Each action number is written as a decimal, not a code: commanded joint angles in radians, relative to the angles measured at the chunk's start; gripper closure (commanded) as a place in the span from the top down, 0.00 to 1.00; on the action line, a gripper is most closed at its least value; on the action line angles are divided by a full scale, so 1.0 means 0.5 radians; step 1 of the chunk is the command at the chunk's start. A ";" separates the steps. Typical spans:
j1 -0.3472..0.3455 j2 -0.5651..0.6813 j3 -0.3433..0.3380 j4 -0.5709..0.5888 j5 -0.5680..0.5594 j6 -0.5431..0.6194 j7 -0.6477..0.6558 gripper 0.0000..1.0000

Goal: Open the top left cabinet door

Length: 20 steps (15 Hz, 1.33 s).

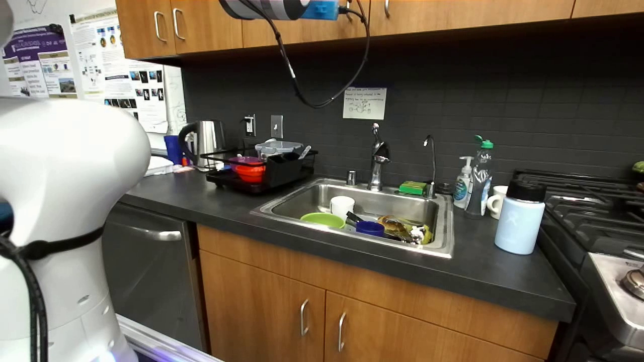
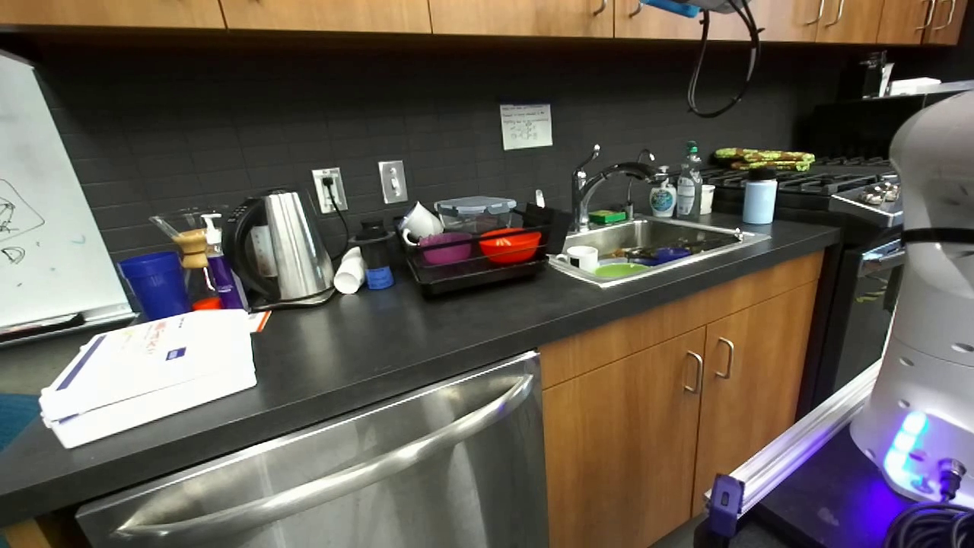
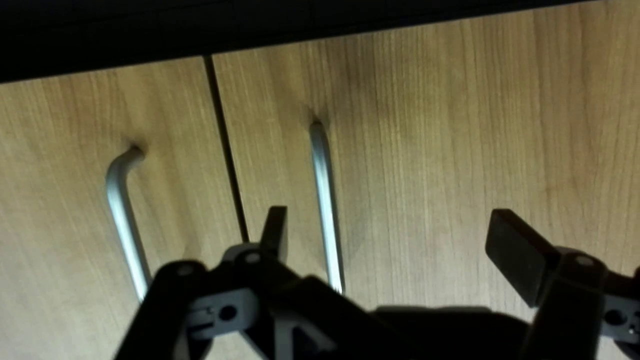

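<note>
Below, a dark counter with sink adjoins the stove, while the spread claw faces a cabinet door.

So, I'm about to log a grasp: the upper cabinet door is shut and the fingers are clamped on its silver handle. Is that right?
Not quite. The wrist view shows the fingers standing open, with the silver handle visible between them rather than gripped. The upper cabinet door is indeed shut.
</note>
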 commanded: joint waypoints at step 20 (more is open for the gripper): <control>0.725 0.009 -0.607 0.268 -0.067 0.052 -0.329 1.00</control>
